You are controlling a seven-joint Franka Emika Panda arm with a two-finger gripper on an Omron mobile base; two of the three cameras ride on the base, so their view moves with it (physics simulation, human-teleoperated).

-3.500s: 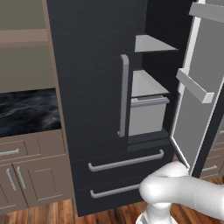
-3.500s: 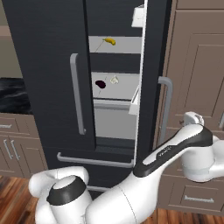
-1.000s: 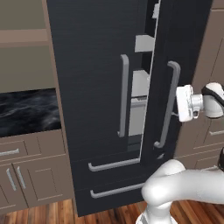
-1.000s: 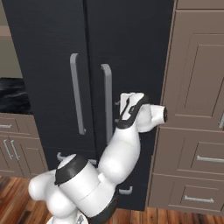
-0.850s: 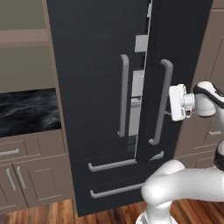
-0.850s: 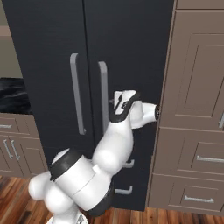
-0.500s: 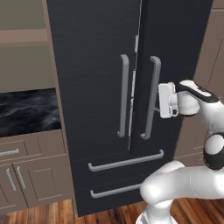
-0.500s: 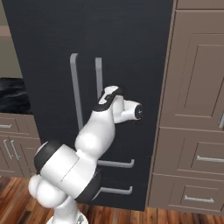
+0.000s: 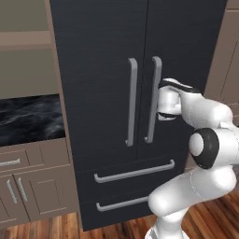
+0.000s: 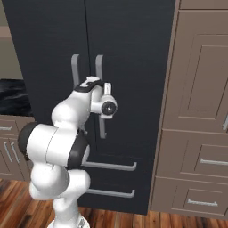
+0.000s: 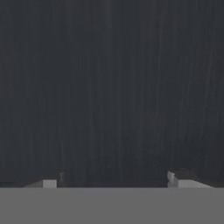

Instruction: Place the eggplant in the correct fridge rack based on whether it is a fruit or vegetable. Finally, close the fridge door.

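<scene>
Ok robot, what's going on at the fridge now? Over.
Fingers apart, holding nothing, right up at the fridge door. Door looks flush with the left one. Nothing in the way. Over.

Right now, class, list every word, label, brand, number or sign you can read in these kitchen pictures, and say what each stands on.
None: the fridge door, its handle, the cabinets and the gripper carry no readable text.

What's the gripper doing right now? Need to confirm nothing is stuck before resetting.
Gripper: open, holding nothing, its fingertips spread apart right up against the closed fridge door.
</scene>
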